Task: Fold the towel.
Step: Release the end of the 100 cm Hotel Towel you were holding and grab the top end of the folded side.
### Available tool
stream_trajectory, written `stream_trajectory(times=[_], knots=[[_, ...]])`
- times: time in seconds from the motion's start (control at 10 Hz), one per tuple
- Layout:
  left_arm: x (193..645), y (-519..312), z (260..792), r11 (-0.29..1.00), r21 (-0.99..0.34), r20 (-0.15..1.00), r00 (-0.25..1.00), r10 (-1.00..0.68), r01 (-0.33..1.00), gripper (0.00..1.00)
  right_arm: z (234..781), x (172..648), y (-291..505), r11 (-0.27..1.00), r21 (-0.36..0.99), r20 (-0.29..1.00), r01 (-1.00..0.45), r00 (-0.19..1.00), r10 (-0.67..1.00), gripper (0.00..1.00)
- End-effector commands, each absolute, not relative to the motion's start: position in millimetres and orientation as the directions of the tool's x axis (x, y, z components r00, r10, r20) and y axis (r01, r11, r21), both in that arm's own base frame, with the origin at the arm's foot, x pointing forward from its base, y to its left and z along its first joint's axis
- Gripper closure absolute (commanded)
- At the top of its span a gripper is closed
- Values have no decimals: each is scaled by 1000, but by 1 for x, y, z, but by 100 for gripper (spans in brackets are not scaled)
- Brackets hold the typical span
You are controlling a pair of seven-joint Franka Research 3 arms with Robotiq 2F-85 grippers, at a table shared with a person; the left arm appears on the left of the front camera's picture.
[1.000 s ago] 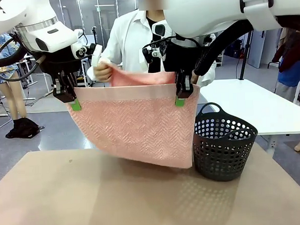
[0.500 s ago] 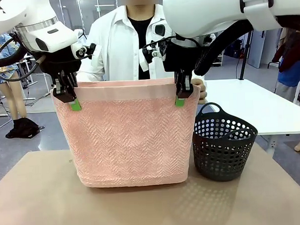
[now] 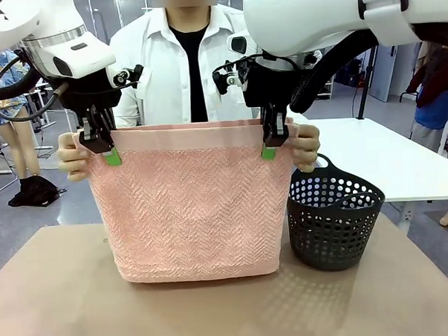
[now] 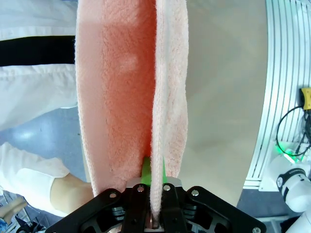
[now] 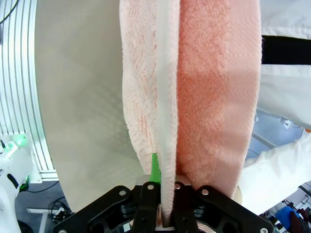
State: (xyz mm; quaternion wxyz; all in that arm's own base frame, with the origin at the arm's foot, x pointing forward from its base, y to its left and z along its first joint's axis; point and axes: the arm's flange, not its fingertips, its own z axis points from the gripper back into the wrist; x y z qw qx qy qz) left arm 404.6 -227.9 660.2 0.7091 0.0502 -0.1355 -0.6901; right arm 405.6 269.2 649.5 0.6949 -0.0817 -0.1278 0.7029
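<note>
The salmon-pink towel hangs doubled over the table, its smooth band along the top and its bottom fold resting on the tabletop. My left gripper is shut on the towel's top left corner, and my right gripper is shut on the top right corner. A person across the table holds the rear layer's corners, one hand just outside my left gripper and the other hand just outside my right. In the left wrist view the towel runs away from the shut fingers in two layers; the right wrist view shows the towel likewise.
A black perforated basket stands on the table right of the towel, close to its right edge. The tan tabletop lies bare in front of the towel. A white table stands behind the basket.
The person brought the far end up from a bunched hold to level with my grippers and now holds both rear corners. The towel went from slanted to hanging square. My grippers stayed put.
</note>
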Motion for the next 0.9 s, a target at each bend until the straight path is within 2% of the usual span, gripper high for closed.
stream_trajectory(times=[0.0,0.6,0.7,0.8], knots=[[405,-227,661,45,256,126,13,-992,966,100,650,405,268,-10,-295,61,-955,-29,998,100],[405,-227,661,45,256,126,13,-992,966,100,650,405,268,-10,-295,61,-955,-29,998,100],[405,-228,660,42,258,123,11,-992,965,97,650,406,269,-2,-294,63,-956,-21,998,97],[403,-226,661,17,262,115,-14,-993,965,62,649,404,269,10,-295,72,-956,-12,997,78]])
